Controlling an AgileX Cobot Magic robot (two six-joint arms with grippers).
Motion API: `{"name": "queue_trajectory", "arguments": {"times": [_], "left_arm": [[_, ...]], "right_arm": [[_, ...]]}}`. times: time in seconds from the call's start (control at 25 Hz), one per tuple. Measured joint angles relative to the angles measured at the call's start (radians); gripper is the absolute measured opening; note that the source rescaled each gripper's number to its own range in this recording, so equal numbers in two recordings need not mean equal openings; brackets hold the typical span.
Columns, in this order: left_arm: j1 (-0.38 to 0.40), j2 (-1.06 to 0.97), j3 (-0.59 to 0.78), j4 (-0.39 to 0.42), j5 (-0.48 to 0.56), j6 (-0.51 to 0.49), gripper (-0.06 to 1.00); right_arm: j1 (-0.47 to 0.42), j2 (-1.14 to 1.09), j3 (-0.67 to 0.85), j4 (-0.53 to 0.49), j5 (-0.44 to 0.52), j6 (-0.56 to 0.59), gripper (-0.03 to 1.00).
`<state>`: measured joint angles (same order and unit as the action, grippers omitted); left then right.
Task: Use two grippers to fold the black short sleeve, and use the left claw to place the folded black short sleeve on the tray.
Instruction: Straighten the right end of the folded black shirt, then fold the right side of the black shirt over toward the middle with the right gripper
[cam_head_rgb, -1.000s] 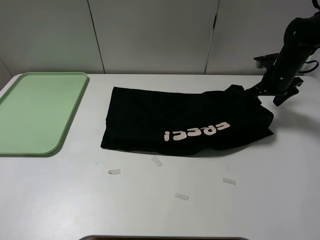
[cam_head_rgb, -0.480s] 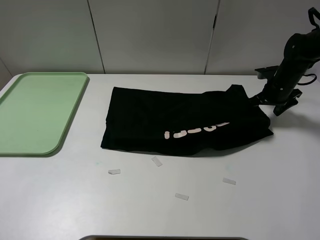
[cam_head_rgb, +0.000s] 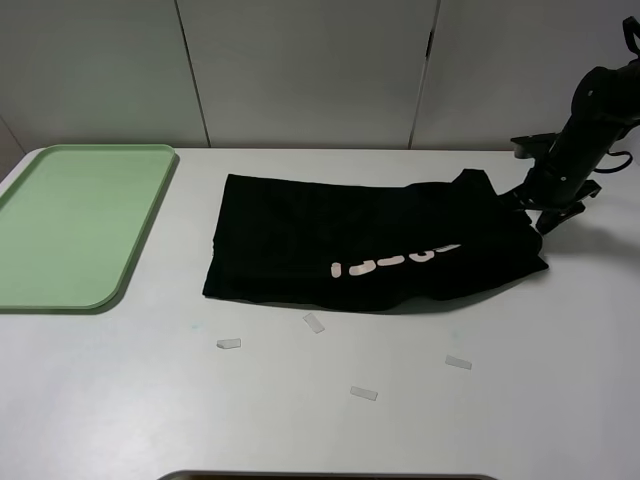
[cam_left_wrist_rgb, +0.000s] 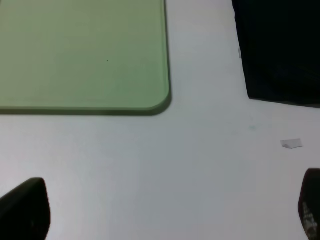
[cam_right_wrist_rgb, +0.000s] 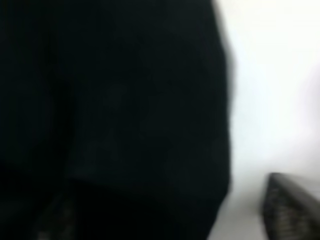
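Note:
The black short sleeve (cam_head_rgb: 370, 240) lies folded into a wide band across the middle of the table, with a thin strip of white lettering showing near its front edge. My right gripper (cam_head_rgb: 527, 205) is down at the shirt's right end. In the right wrist view the black cloth (cam_right_wrist_rgb: 115, 100) fills the space between the fingers, which stand wide apart. The pale green tray (cam_head_rgb: 70, 220) sits bare at the far left. My left gripper (cam_left_wrist_rgb: 165, 215) is out of the high view; it hovers open above the bare table between the tray corner (cam_left_wrist_rgb: 150, 100) and the shirt's corner (cam_left_wrist_rgb: 280, 50).
Several small white paper strips (cam_head_rgb: 229, 343) lie on the table in front of the shirt, and one of these strips (cam_left_wrist_rgb: 292, 144) shows in the left wrist view. A white wall runs behind the table.
The right arm has lowered slightly and settled at the shirt's right end. The lettering has shrunk from a full word to a thin strip as the cloth settled. The left side is unchanged.

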<state>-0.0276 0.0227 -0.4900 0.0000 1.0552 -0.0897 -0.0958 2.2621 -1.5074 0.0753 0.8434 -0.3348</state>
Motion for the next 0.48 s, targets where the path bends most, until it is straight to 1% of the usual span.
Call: {"name": "queue_trajectory", "arguments": {"times": [0.04,0.12,0.24,0.28,0.48], "left_arm": [[0.000,0.000,0.000,0.000,0.000,0.000,1.00],[0.000,0.000,0.000,0.000,0.000,0.000,1.00],[0.000,0.000,0.000,0.000,0.000,0.000,1.00],[0.000,0.000,0.000,0.000,0.000,0.000,1.00],[0.000,0.000,0.000,0.000,0.000,0.000,1.00]], "right_arm": [[0.000,0.000,0.000,0.004,0.000,-0.003,0.63],[0.000,0.000,0.000,0.018,0.000,-0.006,0.36],[0.003,0.001,0.000,0.050,0.012,-0.006,0.02],[0.003,0.001,0.000,0.051,0.013,-0.006,0.00],[0.003,-0.005,-0.003,0.052,0.017,-0.007,0.00]]}}
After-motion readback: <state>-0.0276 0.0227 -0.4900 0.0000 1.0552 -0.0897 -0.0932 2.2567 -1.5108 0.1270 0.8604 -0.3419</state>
